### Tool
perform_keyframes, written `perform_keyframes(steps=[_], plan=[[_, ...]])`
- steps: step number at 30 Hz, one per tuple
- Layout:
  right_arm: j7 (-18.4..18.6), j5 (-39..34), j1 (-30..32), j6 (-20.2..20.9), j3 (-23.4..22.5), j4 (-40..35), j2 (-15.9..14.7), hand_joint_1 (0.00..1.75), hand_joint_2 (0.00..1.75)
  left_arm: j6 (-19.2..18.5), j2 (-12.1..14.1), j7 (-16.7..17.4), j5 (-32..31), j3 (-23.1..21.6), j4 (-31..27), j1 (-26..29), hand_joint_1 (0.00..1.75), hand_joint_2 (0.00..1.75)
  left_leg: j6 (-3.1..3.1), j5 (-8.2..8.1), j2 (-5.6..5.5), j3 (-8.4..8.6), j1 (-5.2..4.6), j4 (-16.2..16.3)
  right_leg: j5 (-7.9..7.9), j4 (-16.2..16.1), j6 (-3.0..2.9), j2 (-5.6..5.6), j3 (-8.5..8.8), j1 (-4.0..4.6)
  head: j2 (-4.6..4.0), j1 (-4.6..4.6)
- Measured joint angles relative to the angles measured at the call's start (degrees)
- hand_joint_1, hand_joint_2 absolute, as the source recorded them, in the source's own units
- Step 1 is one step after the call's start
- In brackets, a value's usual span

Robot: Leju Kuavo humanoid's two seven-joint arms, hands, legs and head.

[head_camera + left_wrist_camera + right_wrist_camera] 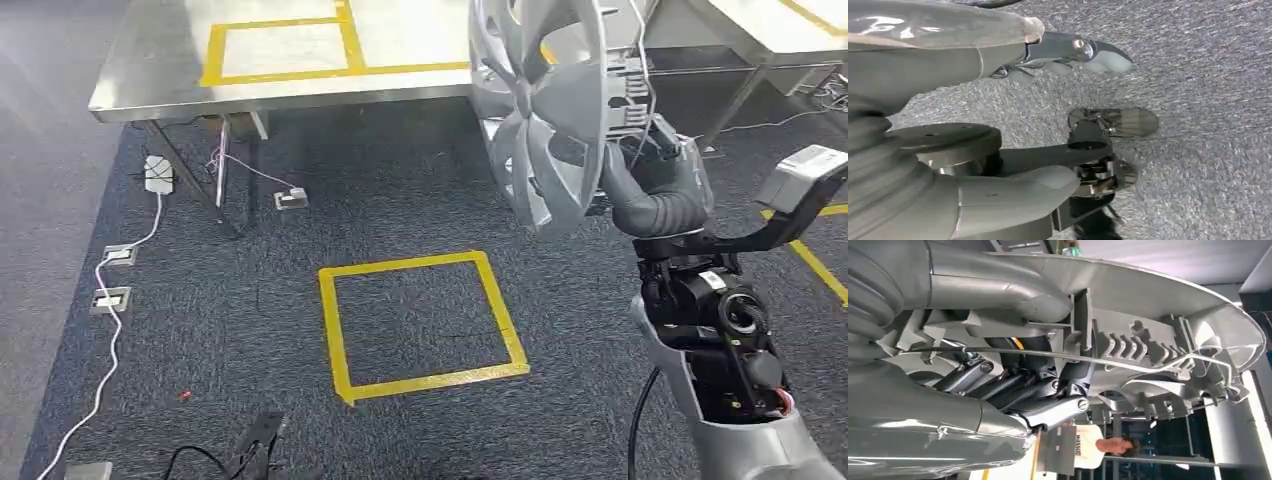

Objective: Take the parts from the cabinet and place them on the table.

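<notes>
My right hand [662,185] grips a large silver wheel cover [548,110] by its rim and holds it upright in the air, in front of the near edge of the steel table [150,85]. In the right wrist view the dark fingers [1048,390] curl through the ribbed back of the wheel cover [1168,305], with a wire ring running across it. My left hand [948,140] hangs over the grey carpet with its fingers apart and nothing in it.
A yellow tape rectangle [285,45] marks the tabletop. On the carpet lies a yellow tape square [420,320]. White cables and floor sockets [110,295] run along the left. A second steel table [770,35] stands at the far right. A person [1098,445] stands beyond the wheel cover.
</notes>
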Motion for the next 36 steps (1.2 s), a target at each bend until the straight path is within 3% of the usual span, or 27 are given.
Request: perform_keyframes(steps=[1,3,4,5,6,8,9,10,11,13,14,15,16,17,19,20,21,24,26,27,29,30,31,32,33,35,36], plan=[[0.0,0.0,0.1,0.0,0.0,0.0,0.0,1.75,1.75,0.0,0.0,0.0,0.0,0.0,0.0,0.1,0.00,1.75,0.01,-0.40,-0.14,0.64,-0.11,0.0,2.75,-2.7,-0.33,0.00,0.58,0.06,0.00,0.07],[0.0,0.0,0.1,0.0,0.0,0.1,0.0,1.75,1.75,0.0,0.0,0.0,0.0,0.0,0.0,0.1,0.00,1.75,-0.07,-1.35,-0.40,2.27,-0.44,0.0,10.59,-13.9,-1.48,0.02,4.63,0.54,0.00,0.28],[0.0,0.0,0.0,0.0,0.0,0.1,0.0,1.75,1.75,0.0,-0.1,-0.1,0.0,0.0,0.0,0.1,0.00,1.75,-0.18,-1.78,-0.41,2.75,-0.44,-0.1,12.31,-18.1,-2.14,0.01,6.06,0.89,0.00,0.33],[0.0,0.0,-0.1,0.0,0.0,0.2,0.0,1.75,1.75,0.0,-0.2,-0.1,0.0,0.0,0.0,-0.1,0.00,1.75,-0.45,-1.93,-0.43,2.74,-0.77,-0.1,11.67,-18.6,-2.17,-0.08,6.74,1.06,0.00,0.00],[0.0,0.0,-0.3,0.1,0.1,0.2,0.0,1.75,1.75,0.0,-0.1,-0.1,0.0,0.0,0.0,-0.1,0.00,1.75,-0.68,-1.98,-0.44,2.53,-0.58,-0.1,11.15,-19.7,-2.21,-0.08,7.15,1.07,0.00,0.44],[-0.1,0.0,-0.3,0.1,0.1,0.2,0.0,1.75,1.75,0.0,-0.2,-0.1,0.0,0.0,0.0,-0.1,0.00,1.75,-1.05,-2.06,-0.29,2.57,-0.46,-0.4,10.95,-19.7,-2.31,0.13,7.06,1.17,0.00,0.28],[0.0,0.0,-0.3,0.1,0.0,0.2,0.0,1.75,1.75,0.0,0.0,-0.1,0.0,0.0,0.0,-0.2,0.00,1.75,-1.44,-2.32,-0.29,2.76,-0.84,-0.4,10.99,-20.3,-2.41,0.20,7.60,0.55,0.00,0.30],[-0.1,0.0,-0.3,0.1,0.1,0.2,0.0,1.75,1.75,0.0,0.0,-0.1,0.0,0.0,0.0,-0.1,0.00,1.75,-1.85,-2.89,-0.14,2.60,-0.57,0.6,11.04,-20.8,-2.50,0.08,8.27,0.29,0.00,0.39],[-0.1,0.0,-0.4,0.1,0.1,0.2,0.0,1.75,1.75,0.0,0.0,-0.1,0.0,0.0,0.0,-0.2,0.00,1.75,-2.34,-4.23,-0.01,1.18,-0.56,3.5,10.92,-21.0,-2.66,0.10,8.44,0.28,0.00,0.04],[-0.1,0.0,-0.4,0.1,0.2,0.3,0.0,1.75,1.75,0.0,0.0,-0.1,0.0,0.0,0.0,-0.3,0.00,1.75,-2.93,-8.40,0.07,-4.86,-0.05,13.9,10.64,-21.0,-2.96,-0.02,8.52,0.27,0.00,-0.33],[-0.1,0.0,-0.4,0.1,0.2,0.3,0.0,1.75,1.75,0.0,0.0,-0.1,0.0,0.0,0.0,-0.2,0.00,1.75,-3.12,-9.59,0.09,-7.65,0.07,18.3,10.45,-20.9,-2.93,-0.01,8.59,0.27,0.00,-0.37],[-0.1,0.0,-0.4,0.1,0.2,0.3,0.0,1.75,1.75,-0.1,0.0,-0.1,0.0,0.0,0.0,-0.1,0.00,1.75,-3.21,-9.33,0.10,-9.40,0.23,20.3,10.25,-20.9,-2.89,0.03,8.81,0.26,0.00,-0.48],[-0.1,0.0,-0.3,0.1,0.2,0.4,0.0,1.75,1.75,-0.1,0.1,-0.1,0.0,0.0,0.0,0.0,0.00,1.75,-3.28,-7.54,0.14,-9.63,0.39,19.3,9.97,-20.9,-2.84,0.10,9.16,0.24,0.00,-0.70],[-0.1,-0.1,-0.2,0.1,0.2,0.5,0.0,1.75,1.75,-0.1,0.1,-0.1,0.0,0.0,0.0,0.0,0.00,1.75,-3.30,-4.32,0.16,-8.30,0.54,15.2,9.60,-20.9,-2.69,0.15,9.72,0.21,0.00,-0.83],[-0.1,-0.1,-0.1,0.1,0.2,0.5,0.0,1.75,1.75,-0.1,0.2,-0.1,0.0,0.0,0.0,-0.1,0.00,1.75,-3.21,2.26,0.26,-3.57,0.68,3.9,8.66,-20.8,-2.25,0.20,10.92,0.07,0.00,-1.01],[-0.1,-0.2,-0.2,0.1,0.2,0.5,0.0,1.75,1.75,-0.2,0.2,-0.1,0.0,0.0,0.0,-0.1,0.00,1.75,-3.02,2.70,0.37,-2.33,0.66,0.8,8.29,-20.8,-1.85,0.21,10.93,0.16,0.00,-1.09],[-0.2,-0.4,-0.4,0.1,0.2,0.5,0.0,1.75,1.75,-0.2,0.2,-0.1,0.0,0.0,0.0,-0.2,0.00,1.75,-2.73,2.22,0.23,-2.09,0.38,-0.1,8.10,-20.4,-1.51,0.40,10.60,0.53,0.00,-1.31],[-0.3,-0.4,-0.5,0.1,0.4,0.5,0.0,1.75,1.75,-0.2,0.2,-0.1,0.0,0.0,0.0,-0.1,0.00,1.75,-1.67,1.63,0.12,-2.18,0.17,0.3,7.67,-20.8,-0.76,0.36,10.87,0.34,0.00,-0.72],[-0.2,-0.4,-0.5,0.1,0.4,0.6,0.0,1.75,1.75,-0.2,0.1,0.0,0.0,0.0,0.0,-0.1,0.00,1.75,-0.99,1.32,0.11,-1.35,0.58,0.0,6.07,-18.7,-0.19,-0.01,10.34,0.24,0.00,-0.63],[-0.3,-0.4,-0.6,0.1,0.4,0.7,0.0,1.75,1.75,-0.2,0.1,-0.1,-0.1,0.0,0.0,-0.2,0.00,1.75,-0.69,1.13,0.13,-1.13,0.58,0.0,4.20,-14.7,-0.06,-0.05,8.47,0.33,0.00,-0.24],[-0.3,-0.1,-0.8,-0.1,0.5,1.1,0.0,1.75,1.75,-0.2,0.1,-0.1,-0.1,0.0,0.0,-0.4,0.00,1.75,-0.38,0.76,0.12,-0.77,0.43,0.0,0.52,-4.4,0.11,-0.04,2.90,0.35,0.00,0.11],[-0.3,0.1,-0.8,-0.3,0.6,1.3,0.0,1.75,1.75,-0.2,0.1,0.0,-0.2,0.0,0.0,-0.3,0.00,1.75,-0.29,0.53,0.11,-0.54,0.36,0.0,-0.08,-0.7,0.11,-0.04,0.61,0.35,0.00,0.13],[-0.4,0.4,-0.8,-0.5,0.7,1.6,0.0,1.75,1.75,-0.2,0.1,0.0,-0.2,0.0,0.0,-0.3,0.00,1.75,-0.30,0.26,0.06,-0.18,0.33,0.0,0.87,0.1,0.01,-0.04,-0.51,0.35,0.00,0.13],[-0.4,0.9,-0.8,-0.9,0.9,1.9,0.0,1.75,1.75,-0.2,0.1,0.2,-0.2,0.0,0.0,-0.3,0.00,1.75,-0.35,-0.07,-0.07,0.34,0.31,0.0,3.34,-2.3,-0.20,-0.05,-0.02,0.36,0.00,0.18],[-0.3,1.1,-0.8,-1.1,0.9,2.1,0.0,1.75,1.75,-0.2,0.1,0.2,-0.2,0.0,0.0,-0.3,0.00,1.75,-0.40,-0.39,-0.19,0.87,0.30,0.0,6.28,-6.3,-0.42,-0.04,1.41,0.36,0.00,0.17],[-0.3,1.8,-1.1,-1.5,0.9,2.7,0.0,1.75,1.75,-0.2,0.1,0.2,-0.3,0.0,0.0,-0.3,0.00,1.75,-0.77,-1.15,-0.43,1.98,0.25,0.0,12.74,-17.8,-1.26,-0.05,5.74,0.53,0.00,0.33],[-0.3,1.8,-1.4,-1.5,1.0,3.1,-0.1,1.75,1.75,-0.2,0.0,0.2,-0.4,0.0,0.0,-0.4,0.00,1.75,-1.04,-1.32,-0.44,1.93,-0.02,0.0,11.84,-18.4,-1.48,-0.03,6.42,0.76,0.00,0.15]])
